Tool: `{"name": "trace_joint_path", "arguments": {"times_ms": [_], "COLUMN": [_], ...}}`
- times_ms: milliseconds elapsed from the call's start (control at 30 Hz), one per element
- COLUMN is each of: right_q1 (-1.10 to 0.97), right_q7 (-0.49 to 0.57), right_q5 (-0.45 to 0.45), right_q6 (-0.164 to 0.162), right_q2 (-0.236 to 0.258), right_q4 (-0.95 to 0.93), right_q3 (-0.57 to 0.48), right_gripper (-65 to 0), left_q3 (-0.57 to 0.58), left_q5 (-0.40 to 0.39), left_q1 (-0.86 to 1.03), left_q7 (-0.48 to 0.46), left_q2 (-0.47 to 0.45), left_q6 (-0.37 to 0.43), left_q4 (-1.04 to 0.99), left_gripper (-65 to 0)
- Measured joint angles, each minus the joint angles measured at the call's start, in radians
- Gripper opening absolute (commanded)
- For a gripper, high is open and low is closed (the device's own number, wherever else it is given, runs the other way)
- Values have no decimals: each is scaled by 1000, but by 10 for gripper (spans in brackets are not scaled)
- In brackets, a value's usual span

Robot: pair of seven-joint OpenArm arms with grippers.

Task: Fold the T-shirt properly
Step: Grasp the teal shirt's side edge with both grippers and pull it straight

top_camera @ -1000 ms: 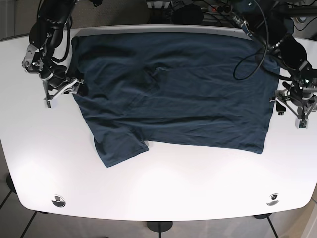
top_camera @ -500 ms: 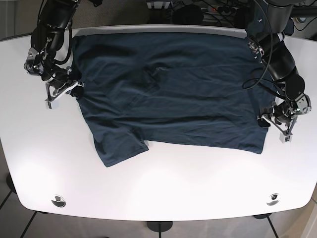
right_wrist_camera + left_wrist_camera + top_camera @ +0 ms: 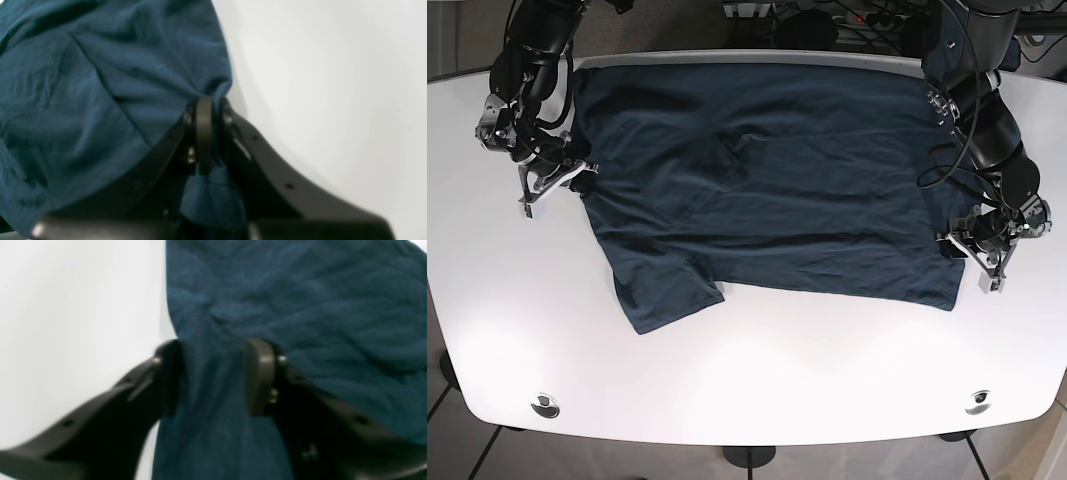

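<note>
**Grips at both edges of the shirt**

Shirt fabric covers most of the far half of the white tabletop (image 3: 747, 390): the dark blue T-shirt (image 3: 767, 180) lies spread flat, with one sleeve (image 3: 662, 295) poking out toward the near edge. Everything below is placed relative to that shirt.

At the shirt's left edge in the base view, the right gripper (image 3: 562, 178) sits where the cloth meets bare tabletop. Its wrist camera shows the jaws pressed tight together with a bunched fold of blue fabric pinched between them and a tuft hanging out behind. That hold looks secure.

At the shirt's right edge, near the lower corner, the left gripper (image 3: 211, 376) straddles the hem. Its jaws stand moderately apart, one on the tabletop side and one over the cloth, with a strip of fabric running between them but not yet clamped.

The step in hand appears to be taking a matched hold on both edges before a fold is lifted. To do it well, the left jaws should probably close only once the hem sits deep between them, so that the grip takes cloth and not just its thin edge. A shallow pinch could slip out on the lift. Both holds would best rise together and evenly, since the wrinkles (image 3: 732, 160) near the shirt's middle suggest the cloth drags easily and could skew the fold line.
</note>
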Motion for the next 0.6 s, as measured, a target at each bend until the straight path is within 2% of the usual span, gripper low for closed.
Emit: {"name": "trace_joint_path", "arguments": {"times_ms": [33,133,233,333,433,600], "right_q1": [0,0,0,0,-4,-27], "right_q7": [0,0,0,0,-4,-19], "right_q5": [0,0,0,0,-5,-16], "right_q6": [0,0,0,0,1,0], "right_q2": [0,0,0,0,-1,-10], "right_q4": [0,0,0,0,14,98], "right_q3": [0,0,-2,-2,-3,-4], "right_gripper": [-628,-628,-628,-628,-628,-628], "left_q3": [0,-1,-26,-23,0,-3], "left_q5": [0,-20,-27,-98,-115,-116], "left_q1": [0,23,40,109,179,240], "left_q7": [3,-8,-9,-11,97,135], "left_q2": [5,15,20,29,37,47], "left_q6": [0,0,-1,-8,-7,-5], "left_q4": [0,13,22,111,259,409], "left_gripper": [-464,-644,-647,-647,-647,-647]}}
